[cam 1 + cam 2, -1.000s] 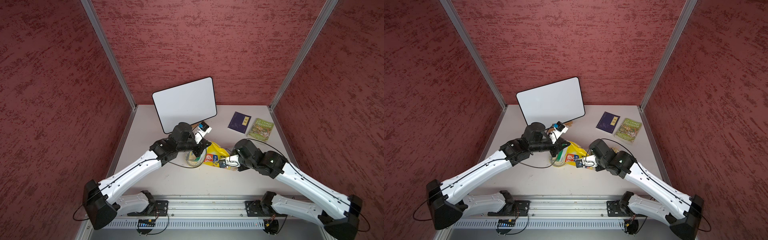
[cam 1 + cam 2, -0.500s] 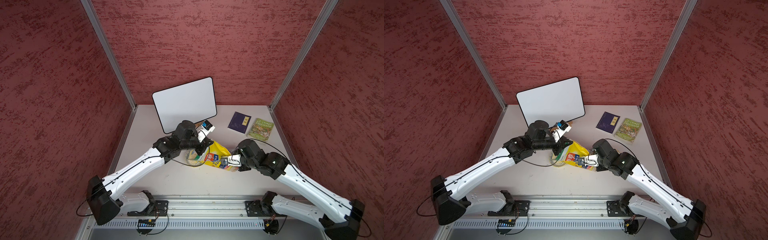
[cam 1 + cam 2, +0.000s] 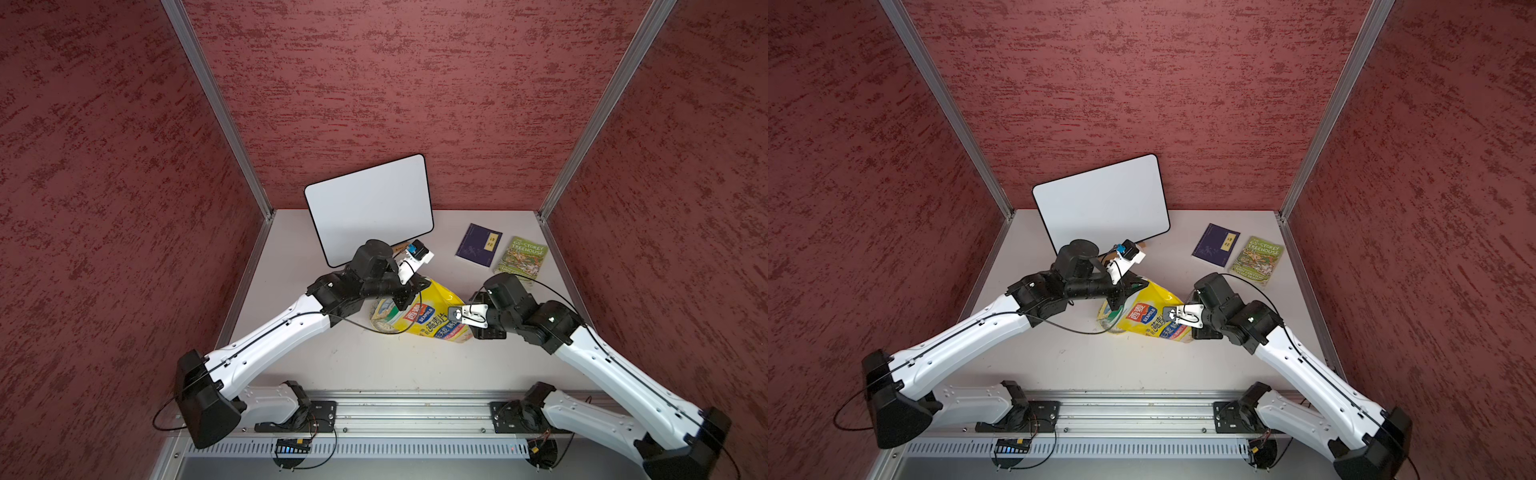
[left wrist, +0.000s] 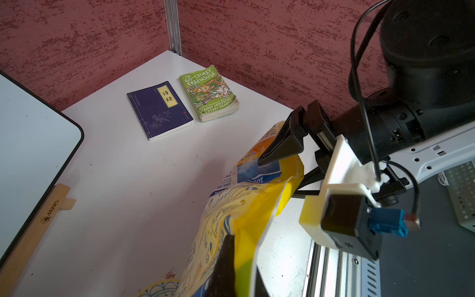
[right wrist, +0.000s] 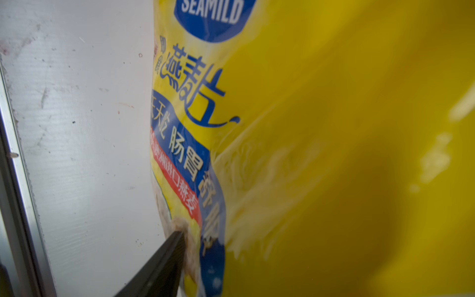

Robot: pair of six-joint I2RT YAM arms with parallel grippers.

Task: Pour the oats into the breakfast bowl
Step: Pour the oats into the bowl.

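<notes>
Left gripper point(image 3: 405, 297): my jaws pinch the oat bag point(image 3: 432, 320) at its top edge; hold firm
Right gripper point(image 4: 279, 174): my jaws spread astride its base; close, then raise slowly
Aim: mouth over the breakfast bowl point(image 4: 156, 291)

table point(image 3: 374, 365): white, scuffed.
whiteboard point(image 3: 370, 208): upright at the back, on a wooden rest point(image 4: 33, 226).
blue book point(image 3: 478, 245): flat, right of whiteboard.
green book point(image 3: 523, 257): flat, just right of it.
bowl point(image 4: 159, 289): before whiteboard, mostly hidden.

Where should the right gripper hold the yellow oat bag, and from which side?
Grip the oat bag by its flat bottom end, coming from the robot's right. The bag lies tilted, mouth at the bowl; the left gripper pinches the top edge, and the bottom end points at the right gripper, jaws open.
</notes>
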